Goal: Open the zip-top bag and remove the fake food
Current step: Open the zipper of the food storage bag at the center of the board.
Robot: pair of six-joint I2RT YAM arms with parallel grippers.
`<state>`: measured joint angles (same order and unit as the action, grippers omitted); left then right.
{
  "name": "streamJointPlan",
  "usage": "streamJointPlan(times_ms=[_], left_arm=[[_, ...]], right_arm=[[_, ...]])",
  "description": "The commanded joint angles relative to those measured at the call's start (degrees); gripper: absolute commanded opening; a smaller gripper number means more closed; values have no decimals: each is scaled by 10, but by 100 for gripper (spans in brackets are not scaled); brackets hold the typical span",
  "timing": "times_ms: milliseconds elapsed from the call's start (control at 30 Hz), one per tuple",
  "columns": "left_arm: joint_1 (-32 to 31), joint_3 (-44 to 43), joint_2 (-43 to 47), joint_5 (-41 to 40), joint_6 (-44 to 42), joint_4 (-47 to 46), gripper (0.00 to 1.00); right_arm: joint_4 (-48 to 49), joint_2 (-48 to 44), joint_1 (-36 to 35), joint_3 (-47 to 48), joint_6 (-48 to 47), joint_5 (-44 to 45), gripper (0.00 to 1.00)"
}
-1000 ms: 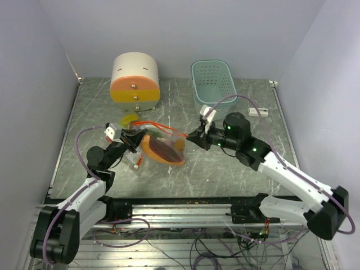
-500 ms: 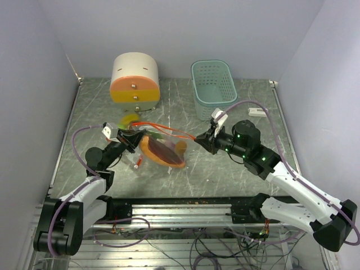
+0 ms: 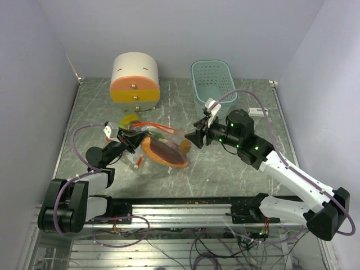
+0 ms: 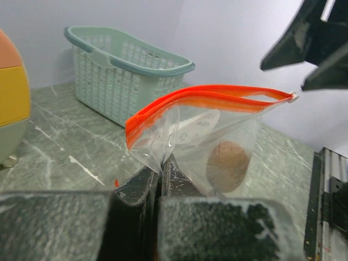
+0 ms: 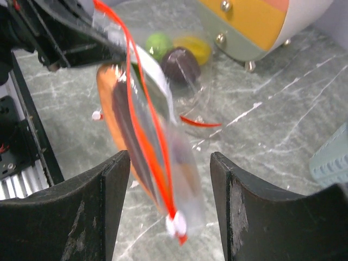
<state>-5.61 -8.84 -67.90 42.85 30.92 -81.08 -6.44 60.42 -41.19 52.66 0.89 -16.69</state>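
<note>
Change: right gripper point(image 3: 192, 138), earlier pinched on the zip-top bag point(image 3: 164, 135), now has its jaws apart.
Hold: left gripper point(image 4: 161, 171) clamped on bag edge.
Unclear: fake food point(image 5: 110, 115) blurred inside.

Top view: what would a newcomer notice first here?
The clear bag with its orange-red zip strip is held up above mid-table, orange and dark red toy food inside. The left gripper is pinched shut on its left end, while the right gripper stands open, jaws either side of the other end. Behind sit a round cream-and-orange drawer box, back left, and a teal basket, back right.
</note>
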Motion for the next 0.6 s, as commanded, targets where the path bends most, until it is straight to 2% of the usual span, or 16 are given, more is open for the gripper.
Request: streamJointPlan(times_ms=[0,233,567], left_arm=[[4,-9,-27,54,33,-121,7],[4,-11,-40,64,44,-141,7],[4,-13,-8,63,26,-96,7]], right_arm=[[20,35,2,59,-22,7,61],[17,95,2,111,-32,-14,60],[52,124,2,78,-23,-36,60]])
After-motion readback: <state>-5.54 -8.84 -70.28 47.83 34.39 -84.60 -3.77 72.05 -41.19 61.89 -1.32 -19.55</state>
